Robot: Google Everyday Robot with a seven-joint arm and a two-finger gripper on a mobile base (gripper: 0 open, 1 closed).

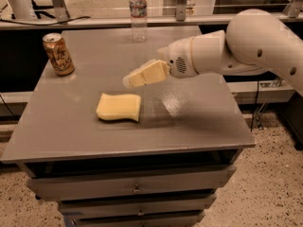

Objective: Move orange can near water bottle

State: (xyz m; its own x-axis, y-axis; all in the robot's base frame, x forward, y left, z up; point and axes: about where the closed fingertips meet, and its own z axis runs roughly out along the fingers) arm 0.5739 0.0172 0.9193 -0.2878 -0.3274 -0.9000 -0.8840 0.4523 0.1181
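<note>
The orange can [57, 54] stands upright at the far left of the grey table [85, 136], with a silver top and pale cursive lettering. The water bottle [138, 13] stands upright at the table's back edge, near the middle, clear with a white cap. My gripper [130, 81] hangs above the middle of the table, pointing left, just above and right of the yellow sponge. It holds nothing that I can see. It is well right of the can and in front of the bottle.
A flat yellow sponge [119, 107] lies in the middle of the table. The table has drawers [137, 187] below its front edge. A counter ledge [94, 21] with metal posts runs behind the table. Speckled floor lies to the right.
</note>
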